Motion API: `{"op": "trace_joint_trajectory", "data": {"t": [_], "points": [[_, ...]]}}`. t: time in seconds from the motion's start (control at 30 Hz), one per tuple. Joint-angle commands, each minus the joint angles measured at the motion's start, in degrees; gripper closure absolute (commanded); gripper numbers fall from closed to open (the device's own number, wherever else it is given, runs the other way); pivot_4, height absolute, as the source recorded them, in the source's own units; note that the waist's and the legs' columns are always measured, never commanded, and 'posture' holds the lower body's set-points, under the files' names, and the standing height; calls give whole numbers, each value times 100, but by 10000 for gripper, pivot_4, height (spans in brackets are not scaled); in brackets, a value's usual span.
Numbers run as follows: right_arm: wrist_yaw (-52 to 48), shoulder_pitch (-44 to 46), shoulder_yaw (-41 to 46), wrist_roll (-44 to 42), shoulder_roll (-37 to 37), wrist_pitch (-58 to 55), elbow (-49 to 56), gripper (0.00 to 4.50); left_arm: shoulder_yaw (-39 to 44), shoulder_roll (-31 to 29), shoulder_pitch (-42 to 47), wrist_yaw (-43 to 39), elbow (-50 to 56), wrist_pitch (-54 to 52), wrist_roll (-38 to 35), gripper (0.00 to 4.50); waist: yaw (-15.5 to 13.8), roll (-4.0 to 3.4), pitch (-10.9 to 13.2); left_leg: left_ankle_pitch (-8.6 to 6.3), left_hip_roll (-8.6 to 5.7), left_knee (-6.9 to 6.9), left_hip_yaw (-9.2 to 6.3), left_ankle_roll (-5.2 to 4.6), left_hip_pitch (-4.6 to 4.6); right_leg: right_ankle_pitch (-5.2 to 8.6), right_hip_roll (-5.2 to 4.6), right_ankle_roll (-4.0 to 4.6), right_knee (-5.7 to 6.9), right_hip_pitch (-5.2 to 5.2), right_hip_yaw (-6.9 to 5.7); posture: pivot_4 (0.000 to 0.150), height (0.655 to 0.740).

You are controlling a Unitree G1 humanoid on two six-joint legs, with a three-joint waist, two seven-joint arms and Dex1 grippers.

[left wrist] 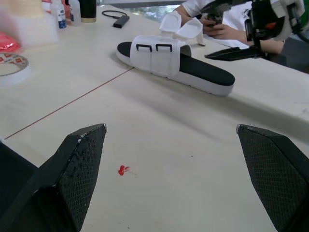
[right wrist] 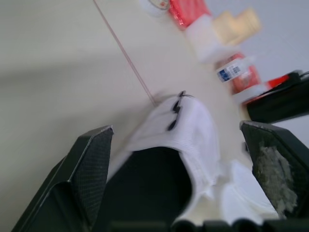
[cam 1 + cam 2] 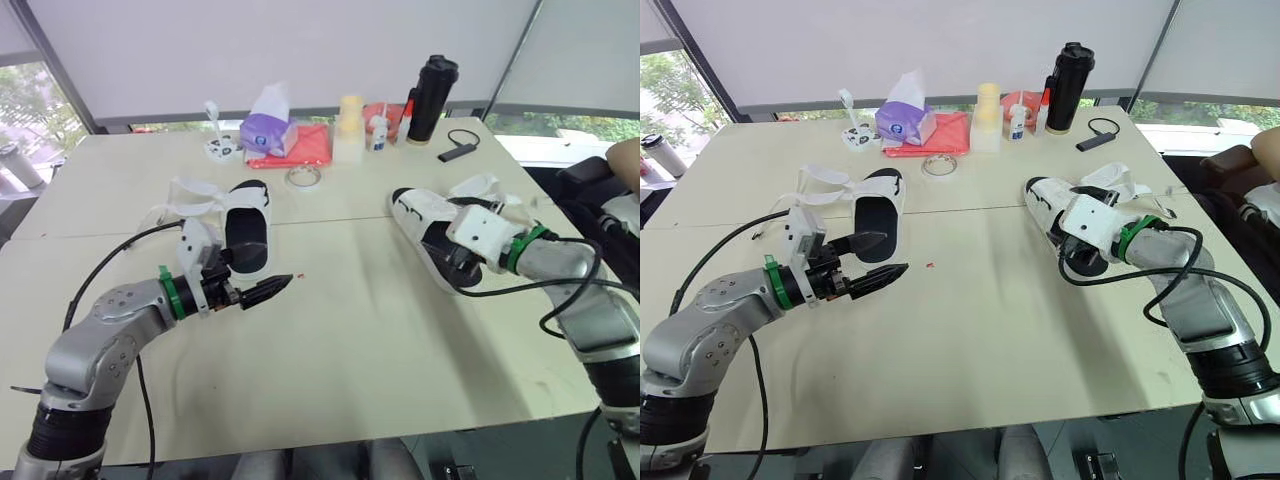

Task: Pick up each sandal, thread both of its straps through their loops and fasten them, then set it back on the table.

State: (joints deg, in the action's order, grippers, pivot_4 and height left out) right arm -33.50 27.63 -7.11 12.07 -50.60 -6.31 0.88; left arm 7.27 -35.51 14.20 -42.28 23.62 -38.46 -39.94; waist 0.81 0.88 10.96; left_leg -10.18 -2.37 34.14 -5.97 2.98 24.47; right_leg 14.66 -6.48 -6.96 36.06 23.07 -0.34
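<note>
You're in an office-like room: a wide pale table [image 3: 400, 330] under drawn window blinds [image 3: 300, 40], carrying a tissue box [image 3: 268, 130], tumbler [image 3: 430, 98] and tape roll [image 3: 304, 177].

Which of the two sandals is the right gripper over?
The sandal on the robot's right: the open right gripper hangs just above it. The other sandal lies by the left gripper.

Both arms bent inward, fingers spread.
The left gripper [image 1: 170, 127] points toward the robot's right, its two black fingers wide apart; the right gripper [image 2: 176, 126] angles leftward and down, likewise parted.
</note>
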Motion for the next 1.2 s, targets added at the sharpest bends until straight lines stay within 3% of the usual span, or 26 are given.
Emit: {"op": "trace_joint_trajectory", "data": {"t": [0.03, 0.4, 0.73, 1.03, 1.13, 1.2], "points": [[676, 576, -325, 1008, -74, 961, -839, 252, -42, 59, 7, 7, 154, 111, 6, 0, 0, 0, 0, 0, 0, 0, 0, 0, -1, 0, 0, 0, 1, 0, 0, 1500, 7400], [964, 1384, -968, 1812, 210, 2161, -2864, 252, -32, 167, -168, 186, 341, 207, 82, 0, 16, -1, 0, 1, -1, 0, 5, 0, -2, -2, 1, -1, 5, 2, 5, 1500, 7400], [1998, 2225, -1373, 2585, 660, 2603, -4334, 252, -28, 213, -287, 343, 492, 204, 20, 0, 20, -3, 2, 3, -1, 0, 5, 2, -6, -3, 4, -1, 10, 2, 10, 1500, 7400], [3065, 3249, -1971, 3161, 1302, 2749, -6256, 252, -36, 258, -311, 453, 555, 241, 40, 0, 44, -3, 2, 4, -1, -1, 5, 4, -8, -4, 7, -2, 13, 3, 13, 1500, 7400], [3216, 3440, -2125, 3291, 1389, 2810, -6575, 8708, -35, 255, -315, 464, 565, 241, 46, 0, 36, -3, 2, 4, -2, -1, 5, 4, -8, -7, 7, -7, 13, 2, 14, 1500, 7400], [3272, 3496, -2179, 3316, 1417, 2859, -6701, 18182, -26, 250, -330, 475, 581, 236, 35, 0, 38, -4, 2, 4, -3, -1, 4, 4, -8, -8, 7, -10, 13, 2, 14, 1500, 7400]]}}
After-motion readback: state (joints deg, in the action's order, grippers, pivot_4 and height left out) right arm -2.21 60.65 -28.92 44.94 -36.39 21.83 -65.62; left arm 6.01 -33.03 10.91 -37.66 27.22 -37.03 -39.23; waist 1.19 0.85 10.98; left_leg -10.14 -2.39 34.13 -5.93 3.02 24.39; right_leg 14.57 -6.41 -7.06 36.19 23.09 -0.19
